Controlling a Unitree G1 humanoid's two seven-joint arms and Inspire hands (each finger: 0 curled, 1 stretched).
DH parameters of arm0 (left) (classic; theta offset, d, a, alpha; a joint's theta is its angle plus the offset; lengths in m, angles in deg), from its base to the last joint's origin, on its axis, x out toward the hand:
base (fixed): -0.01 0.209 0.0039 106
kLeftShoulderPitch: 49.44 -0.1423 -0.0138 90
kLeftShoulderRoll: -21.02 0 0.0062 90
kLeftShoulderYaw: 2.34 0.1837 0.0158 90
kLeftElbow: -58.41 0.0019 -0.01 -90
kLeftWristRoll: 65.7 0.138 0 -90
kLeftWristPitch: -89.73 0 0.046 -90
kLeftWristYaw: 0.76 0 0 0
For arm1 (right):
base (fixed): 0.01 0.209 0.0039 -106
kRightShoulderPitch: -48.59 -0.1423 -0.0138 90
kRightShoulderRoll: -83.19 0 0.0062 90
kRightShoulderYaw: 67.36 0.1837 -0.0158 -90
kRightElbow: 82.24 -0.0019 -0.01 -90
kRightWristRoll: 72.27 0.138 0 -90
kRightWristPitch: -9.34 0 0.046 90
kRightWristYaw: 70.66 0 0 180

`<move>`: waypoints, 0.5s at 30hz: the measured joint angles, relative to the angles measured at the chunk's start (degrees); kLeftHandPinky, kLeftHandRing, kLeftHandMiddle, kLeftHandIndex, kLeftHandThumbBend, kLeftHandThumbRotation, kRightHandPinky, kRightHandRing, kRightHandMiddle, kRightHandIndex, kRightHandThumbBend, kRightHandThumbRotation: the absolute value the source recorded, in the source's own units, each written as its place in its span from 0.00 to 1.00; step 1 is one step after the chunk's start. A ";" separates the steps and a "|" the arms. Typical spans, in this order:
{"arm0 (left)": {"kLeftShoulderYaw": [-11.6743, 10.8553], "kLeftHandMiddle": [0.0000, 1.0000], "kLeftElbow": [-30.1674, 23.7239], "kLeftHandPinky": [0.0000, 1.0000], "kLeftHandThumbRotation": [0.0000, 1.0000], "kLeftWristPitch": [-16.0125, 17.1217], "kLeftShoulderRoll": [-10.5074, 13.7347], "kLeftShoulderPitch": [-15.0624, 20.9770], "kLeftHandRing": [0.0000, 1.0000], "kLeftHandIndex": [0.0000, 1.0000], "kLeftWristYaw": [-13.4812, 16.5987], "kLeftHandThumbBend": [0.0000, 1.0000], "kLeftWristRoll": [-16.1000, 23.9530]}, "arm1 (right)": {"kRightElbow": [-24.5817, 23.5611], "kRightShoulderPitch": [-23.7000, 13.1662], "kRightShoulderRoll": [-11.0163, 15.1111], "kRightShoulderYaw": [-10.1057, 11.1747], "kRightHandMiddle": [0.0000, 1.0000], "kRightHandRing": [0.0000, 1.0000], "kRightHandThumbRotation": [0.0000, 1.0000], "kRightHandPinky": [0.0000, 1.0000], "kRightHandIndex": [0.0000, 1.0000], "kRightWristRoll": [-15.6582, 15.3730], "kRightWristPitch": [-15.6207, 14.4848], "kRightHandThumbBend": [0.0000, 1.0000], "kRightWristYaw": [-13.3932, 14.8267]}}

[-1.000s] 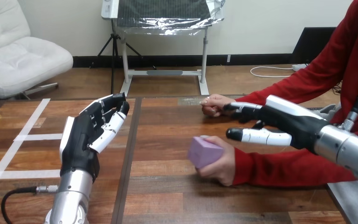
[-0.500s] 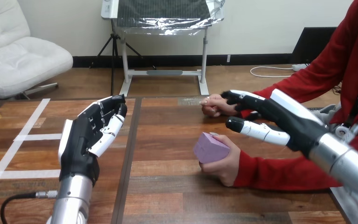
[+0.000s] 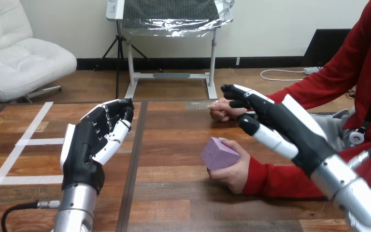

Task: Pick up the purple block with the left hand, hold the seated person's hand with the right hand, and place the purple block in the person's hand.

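Fingers (image 3: 110,113) of the left hand (image 3: 84,145) loosely bent and close together, gripping nothing; fingers (image 3: 251,99) of the right hand (image 3: 290,123) stretched nearly straight and side by side, thumb (image 3: 268,137) set apart below them, likewise pinching nothing.

Beneath it all, wooden table (image 3: 174,203), planks running left to right, split by a dark seam (image 3: 134,164) from far edge to near edge. On its left part, white tape strips (image 3: 34,142).

Entering from the lower right corner, silver forearm (image 3: 355,193) of the right arm, slanting up and leftward across the person's red sleeve (image 3: 290,181). Right hand raised over that sleeve, fingertips reaching to just beside the person's farther hand (image 3: 221,110) (touching or not, cannot tell). Rising from the bottom edge at the left, silver forearm (image 3: 75,208) of the left arm, left hand upright above the table, palm turned to the right, well apart from the block.

Near the table's far edge, the person's farther hand, closed into a loose fist. Low on the table just right of centre, the person's nearer hand (image 3: 234,170), curled round the purple block (image 3: 218,153) from behind and below. Purple block tilted, one corner up, held in that hand and touched by neither robot hand.
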 measured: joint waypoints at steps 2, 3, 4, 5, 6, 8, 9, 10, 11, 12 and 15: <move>0.00 0.68 -0.47 0.59 0.38 0.37 0.02 -0.31 0.68 0.61 -0.29 0.36 0.00 | 0.01 0.76 -0.74 0.17 0.91 0.90 1.00 0.83 0.90 0.89 1.45 0.91 0.02; 0.00 0.67 -0.67 0.58 0.38 0.46 0.04 -0.43 0.68 0.61 -0.39 0.36 0.01 | 0.00 1.00 -1.04 0.24 0.91 0.90 1.00 0.83 0.90 1.13 1.96 0.92 0.08; 0.00 0.67 -0.91 0.57 0.38 0.57 0.05 -0.55 0.68 0.61 -0.50 0.36 0.02 | 0.00 1.29 -1.34 0.31 0.91 0.90 1.00 0.83 0.90 1.33 2.50 0.92 0.20; 0.00 0.67 -1.11 0.56 0.38 0.76 0.07 -0.66 0.67 0.61 -0.62 0.35 0.02 | 0.00 1.59 -1.65 0.36 0.90 0.89 1.00 0.84 0.90 1.52 2.97 0.92 0.38; 0.01 0.67 -1.31 0.56 0.38 0.91 0.09 -0.75 0.67 0.61 -0.74 0.35 0.04 | 0.00 1.86 -1.93 0.42 0.90 0.89 1.00 0.84 0.90 1.56 3.44 0.92 0.60; 0.02 0.67 -1.70 0.55 0.38 1.11 0.12 -0.89 0.67 0.61 -0.90 0.34 0.09 | -0.01 2.42 -2.48 0.66 0.90 0.89 1.00 0.84 0.90 1.57 4.30 0.92 1.00; 0.04 0.66 -1.94 0.55 0.38 1.20 0.13 -0.98 0.66 0.61 -0.97 0.34 0.12 | -0.01 2.71 -2.80 0.81 0.90 0.89 1.00 0.84 0.89 1.58 4.73 0.92 1.19; 0.04 0.66 -2.19 0.55 0.38 1.34 0.13 -1.09 0.66 0.61 -1.01 0.34 0.16 | -0.01 3.00 -3.09 0.93 0.90 0.89 1.00 0.85 0.89 1.60 5.14 0.92 1.41; 0.04 0.66 -2.42 0.54 0.38 1.54 0.14 -1.19 0.66 0.60 -1.05 0.33 0.18 | -0.02 3.29 -3.37 1.01 0.90 0.89 1.00 0.85 0.89 1.63 5.56 0.92 1.67; 0.04 0.65 -2.60 0.54 0.38 1.77 0.14 -1.28 0.65 0.60 -1.07 0.33 0.22 | -0.05 3.56 -3.59 1.06 0.90 0.89 1.00 0.85 0.89 1.69 5.91 0.92 1.88; 0.04 0.64 -3.15 0.51 0.38 2.56 0.15 -1.49 0.64 0.59 -1.15 0.30 0.28 | -0.22 4.47 -4.26 1.19 0.90 0.89 1.00 0.85 0.89 1.95 6.92 0.91 2.36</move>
